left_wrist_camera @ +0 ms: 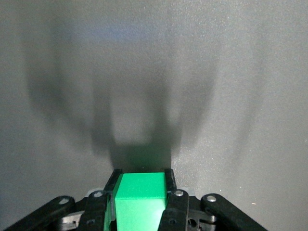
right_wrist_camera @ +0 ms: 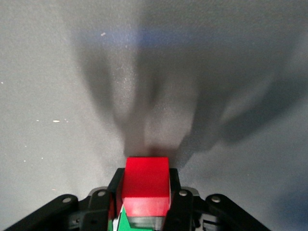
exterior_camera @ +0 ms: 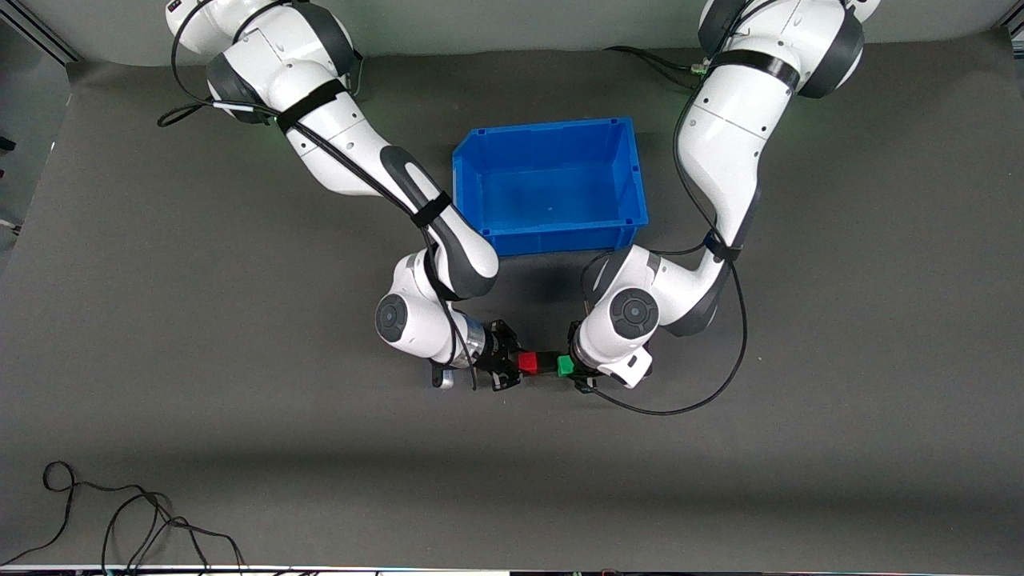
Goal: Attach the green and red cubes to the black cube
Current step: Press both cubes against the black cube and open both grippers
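Blue bin (exterior_camera: 550, 186) as landmark, sitting on grey table (exterior_camera: 160, 320). Nearer front camera than bin, both grippers meet above table. Right gripper (exterior_camera: 512, 364) clenched on red cube (exterior_camera: 527, 362). Left gripper (exterior_camera: 574, 366) clenched on green cube (exterior_camera: 566, 366). Black cube (exterior_camera: 546, 362) between red and green, touching both, forming row. No readable writing or labels visible anywhere.
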Controlling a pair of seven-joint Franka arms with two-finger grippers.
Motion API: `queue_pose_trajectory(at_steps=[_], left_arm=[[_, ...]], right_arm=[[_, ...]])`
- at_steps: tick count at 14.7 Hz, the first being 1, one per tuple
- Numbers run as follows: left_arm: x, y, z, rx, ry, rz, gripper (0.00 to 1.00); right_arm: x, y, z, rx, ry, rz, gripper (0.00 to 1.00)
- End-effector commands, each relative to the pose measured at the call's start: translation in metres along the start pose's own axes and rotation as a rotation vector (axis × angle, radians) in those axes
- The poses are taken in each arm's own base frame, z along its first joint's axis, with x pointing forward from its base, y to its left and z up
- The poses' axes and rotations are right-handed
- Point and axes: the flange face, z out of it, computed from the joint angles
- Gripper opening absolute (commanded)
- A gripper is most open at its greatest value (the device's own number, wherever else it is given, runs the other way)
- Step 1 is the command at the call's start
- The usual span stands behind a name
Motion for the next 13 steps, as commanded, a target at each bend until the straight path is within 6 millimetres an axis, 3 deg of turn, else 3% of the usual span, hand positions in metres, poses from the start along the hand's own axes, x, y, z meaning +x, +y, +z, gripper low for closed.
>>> queue_pose_trajectory(at_steps=[1, 11, 12, 13], left_arm=[[-0.008, 0.0, 0.003, -0.004, -0.005, -0.019, 0.0], [-0.011, -0.008, 0.012, 0.014, 0.022, 0.016, 0.0], [-0.011, -0.008, 0.011, 0.014, 0.022, 0.019, 0.09], [-0.011, -0.008, 0.009, 0.008, 0.028, 0.028, 0.37]], right_arm=[[-0.006, -0.001, 0.006, 0.019, -0.009, -0.014, 0.19], [-0.008, -0.002, 0.005, 0.019, -0.016, -0.012, 0.22], [-0.007, -0.003, 0.003, 0.022, -0.017, -0.009, 0.26], [-0.008, -0.003, 0.002, 0.022, -0.019, -0.009, 0.29]])
